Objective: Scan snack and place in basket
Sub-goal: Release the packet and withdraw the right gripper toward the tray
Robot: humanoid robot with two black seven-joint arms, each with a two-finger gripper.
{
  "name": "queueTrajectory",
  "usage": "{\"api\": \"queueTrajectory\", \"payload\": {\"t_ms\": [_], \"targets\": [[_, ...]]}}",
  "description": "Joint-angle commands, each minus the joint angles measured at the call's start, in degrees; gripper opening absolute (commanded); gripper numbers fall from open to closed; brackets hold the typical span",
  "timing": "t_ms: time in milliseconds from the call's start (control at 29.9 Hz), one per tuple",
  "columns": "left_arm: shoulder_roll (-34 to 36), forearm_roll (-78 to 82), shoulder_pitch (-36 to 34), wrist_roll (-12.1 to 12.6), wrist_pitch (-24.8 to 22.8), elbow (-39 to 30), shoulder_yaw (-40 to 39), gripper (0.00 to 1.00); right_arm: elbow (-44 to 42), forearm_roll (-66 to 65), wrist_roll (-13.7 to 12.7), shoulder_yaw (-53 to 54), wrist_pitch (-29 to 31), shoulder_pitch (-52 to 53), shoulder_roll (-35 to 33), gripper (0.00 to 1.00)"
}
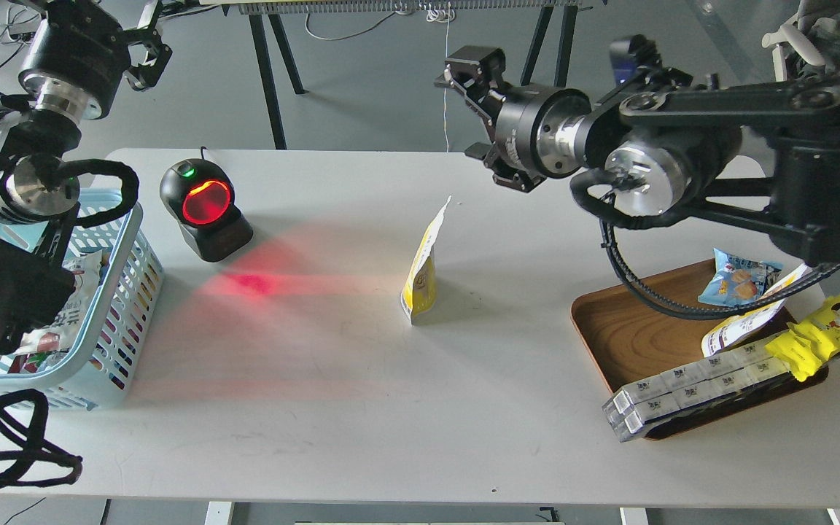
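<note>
Right fingers (480, 117) spread, empty; left fingers (144, 51) unreadable; snack (424, 266) stands free on bench (332, 408), edge-on, near scanner (201, 208) beam, probably staged for scanning.

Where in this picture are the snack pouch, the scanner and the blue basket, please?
snack pouch (424, 273), head view, on its yellow lower part.
scanner (206, 203), head view, on its glowing red window.
blue basket (132, 292), head view, on its slotted right wall.

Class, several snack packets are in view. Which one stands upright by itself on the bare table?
The white-and-yellow pouch mid-table, standing on its base; the other packets lie on the wooden tray or in the blue basket.
</note>
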Motion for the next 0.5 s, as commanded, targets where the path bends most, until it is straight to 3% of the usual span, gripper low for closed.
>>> {"api": "queueTrajectory", "payload": {"t_ms": [0, 234, 468], "targets": [[1.3, 0.0, -0.2, -0.2, 0.0, -1.3, 0.1, 1.00, -1.6, -0.3, 0.2, 5.5, 2.6, -3.4, -5.1, 0.92], [11.3, 1.4, -0.2, 0.1, 0.0, -6.9, 3.8, 1.00, -13.4, -0.4, 0.3, 22.4, 9.2, -18.2, -7.5, 0.92], [29.2, 8.7, 0.8, 0.1, -0.3, -24.4, 8.0, 1.00, -23.5, -0.4, 0.2, 38.6, 18.5, -30.1, -7.6, 0.95]]}}
